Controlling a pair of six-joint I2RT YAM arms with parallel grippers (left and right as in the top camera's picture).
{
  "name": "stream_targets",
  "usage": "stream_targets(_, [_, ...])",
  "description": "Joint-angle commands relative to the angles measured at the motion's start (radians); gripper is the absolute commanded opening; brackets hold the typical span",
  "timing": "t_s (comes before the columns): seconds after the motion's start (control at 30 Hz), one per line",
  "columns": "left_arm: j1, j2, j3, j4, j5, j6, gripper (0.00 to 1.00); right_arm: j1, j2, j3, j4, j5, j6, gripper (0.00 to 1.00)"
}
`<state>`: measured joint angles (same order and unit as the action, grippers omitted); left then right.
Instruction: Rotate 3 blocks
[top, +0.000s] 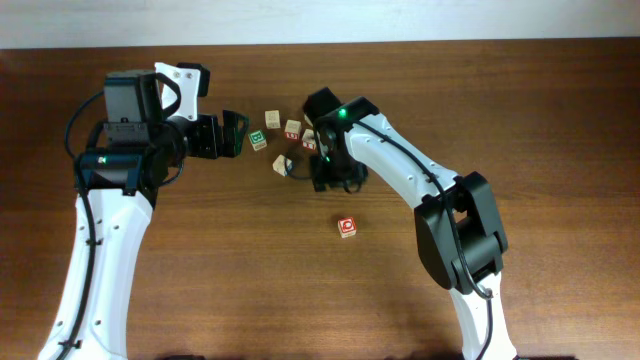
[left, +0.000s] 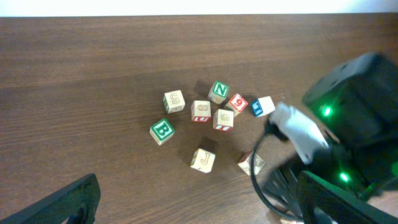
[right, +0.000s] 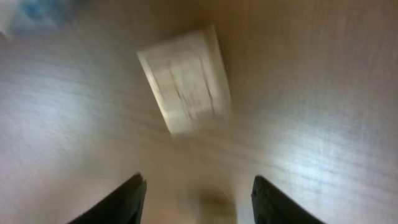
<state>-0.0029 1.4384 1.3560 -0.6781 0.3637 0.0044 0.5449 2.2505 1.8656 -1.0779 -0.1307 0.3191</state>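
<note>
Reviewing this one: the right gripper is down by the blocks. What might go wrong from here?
The right gripper is open with a pale block just beyond its fingertips, and that view is blurred: a finger may knock it askew. The right arm's cable loops right beside an edge block, which it may drag. The middle blocks sit packed together, so gripping one may shift its neighbours.

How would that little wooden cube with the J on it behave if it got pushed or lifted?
The J cube looks like solid wood and is small, so it is probably stiff and light. Its flat faces suggest it would slide on the table rather than roll, though a high push might tip it. The smooth sides could slip in a loose pinch.
</note>
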Motion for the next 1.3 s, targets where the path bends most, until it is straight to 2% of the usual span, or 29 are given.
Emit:
stream_targets(0.0, [0.006, 0.0, 0.025, -0.001, 0.01, 0.008, 0.99, 0.005, -0.026, -0.022, 0.116, 0.055, 0.01, 0.59])
stream_targets(0.17, [0.006, 0.0, 0.025, -0.001, 0.01, 0.008, 0.99, 0.005, 0.044, -0.024, 0.188, 0.056, -0.039, 0.6])
stream_targets(0.4, [0.006, 0.0, 0.025, -0.001, 0.01, 0.008, 0.99, 0.005, 0.045, -0.024, 0.14, 0.003, -0.023, 0.3])
stream_targets(0.6, [0.006, 0.0, 0.025, -0.001, 0.01, 0.008, 0.99, 0.006, 0.045, -0.023, 0.041, -0.122, 0.041, 0.23])
stream_targets(0.87, [0.006, 0.0, 0.025, -0.001, 0.01, 0.008, 0.99, 0.085, 0.045, -0.024, -0.163, -0.067, 0.141, 0.23])
stream_targets(1.17, [0.006, 0.0, 0.025, -0.001, 0.01, 0.008, 0.99, 0.135, 0.045, -0.024, -0.232, -0.059, 0.169, 0.24])
stream_targets(1.27, [0.006, 0.0, 0.025, -0.001, 0.01, 0.008, 0.99, 0.135, 0.045, -0.024, -0.233, 0.03, 0.185, 0.23])
